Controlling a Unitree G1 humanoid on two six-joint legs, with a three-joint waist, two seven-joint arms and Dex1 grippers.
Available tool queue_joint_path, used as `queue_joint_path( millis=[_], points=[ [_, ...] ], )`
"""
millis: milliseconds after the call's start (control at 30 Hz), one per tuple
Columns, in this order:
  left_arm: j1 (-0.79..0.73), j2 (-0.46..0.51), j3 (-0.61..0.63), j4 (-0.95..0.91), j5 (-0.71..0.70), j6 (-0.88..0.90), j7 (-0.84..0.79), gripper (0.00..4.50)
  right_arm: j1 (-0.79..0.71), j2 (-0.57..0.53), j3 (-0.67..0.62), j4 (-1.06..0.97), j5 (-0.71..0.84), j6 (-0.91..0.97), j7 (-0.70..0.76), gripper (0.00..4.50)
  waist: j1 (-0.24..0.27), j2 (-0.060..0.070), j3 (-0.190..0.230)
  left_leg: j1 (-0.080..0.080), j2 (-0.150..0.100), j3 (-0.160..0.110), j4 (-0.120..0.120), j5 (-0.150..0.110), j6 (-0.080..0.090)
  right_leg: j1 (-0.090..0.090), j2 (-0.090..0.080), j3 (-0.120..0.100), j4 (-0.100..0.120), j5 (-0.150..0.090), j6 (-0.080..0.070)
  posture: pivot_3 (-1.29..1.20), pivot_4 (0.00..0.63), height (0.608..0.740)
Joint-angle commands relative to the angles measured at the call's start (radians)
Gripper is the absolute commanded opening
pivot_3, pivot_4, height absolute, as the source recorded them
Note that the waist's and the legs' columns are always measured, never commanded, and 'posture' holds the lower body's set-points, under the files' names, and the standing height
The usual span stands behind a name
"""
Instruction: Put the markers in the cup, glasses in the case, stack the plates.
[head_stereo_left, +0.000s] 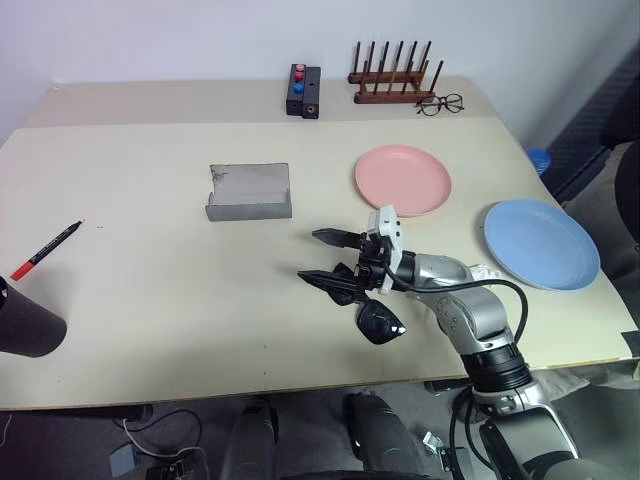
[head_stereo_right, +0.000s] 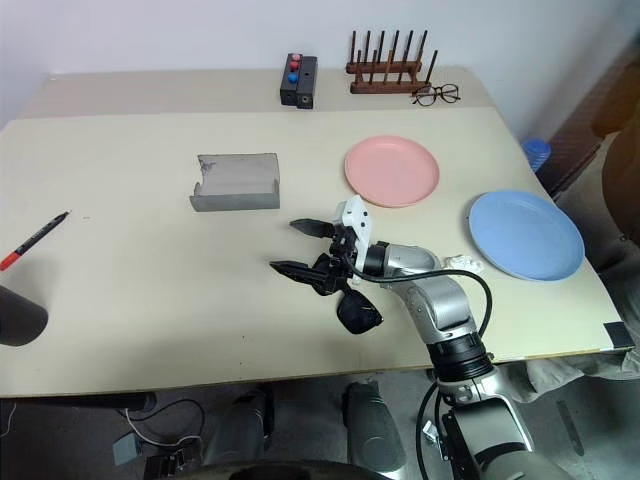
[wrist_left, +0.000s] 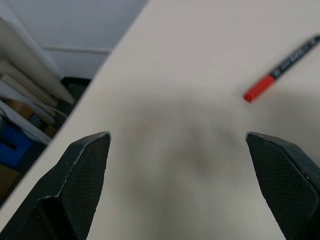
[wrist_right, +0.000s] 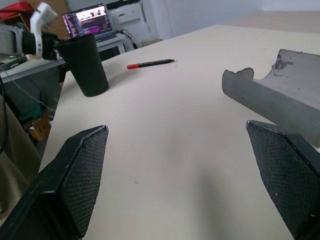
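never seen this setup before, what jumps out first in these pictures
The right end effector hangs open over the middle of the beige table, with black sunglasses lying just beneath its wrist. Behind it sits an open grey felt case; to its right lie a round pink plate and a light blue plate, apart.

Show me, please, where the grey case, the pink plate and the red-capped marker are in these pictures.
grey case (head_stereo_left: 249, 191): left eye view, middle of its felt top.
pink plate (head_stereo_left: 402, 179): left eye view, centre of its bare face.
red-capped marker (wrist_left: 259, 88): left wrist view, on its red cap.
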Motion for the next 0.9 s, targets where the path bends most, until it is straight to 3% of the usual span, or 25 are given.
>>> queue_joint_path(
  millis=[33, 333, 700, 900],
  points=[
    [-0.034, 0.053, -0.037, 0.061, 0.022, -0.063, -0.03, 4.45, 0.0, 0.003, -0.004, -0.049, 0.016, -0.001, -0.002, 4.5, 0.0, 0.0, 0.0, 0.0, 0.0, 0.0, 0.0, 0.0, 0.0, 0.0, 0.0, 0.0, 0.0, 0.0, 0.0, 0.0, 0.15, 0.74],
    [-0.151, 0.096, -0.155, 0.177, 0.045, -0.101, -0.059, 4.45, -0.004, 0.004, -0.003, -0.051, 0.015, 0.0, -0.012, 4.5, 0.0, -0.001, 0.0, 0.0, 0.001, 0.0, 0.0, 0.001, 0.0, 0.0, 0.001, 0.0, 0.0, 0.0, 0.0, 0.0, 0.15, 0.74],
    [-0.223, 0.092, -0.269, 0.142, 0.07, -0.019, -0.024, 4.45, -0.001, 0.01, 0.001, -0.054, 0.014, -0.005, -0.026, 4.5, 0.002, -0.001, 0.0, 0.001, 0.004, 0.0, 0.0, 0.001, -0.001, 0.0, 0.005, 0.0, 0.003, 0.0, 0.001, 0.0, 0.15, 0.74],
    [-0.228, 0.088, -0.266, 0.131, 0.068, 0.006, -0.001, 4.45, -0.006, 0.01, -0.003, -0.047, 0.013, -0.009, -0.028, 4.5, 0.001, -0.001, 0.0, 0.001, 0.007, 0.0, 0.0, 0.001, -0.001, 0.0, 0.008, 0.0, 0.003, 0.0, 0.001, 0.0, 0.15, 0.74]
  ],
)
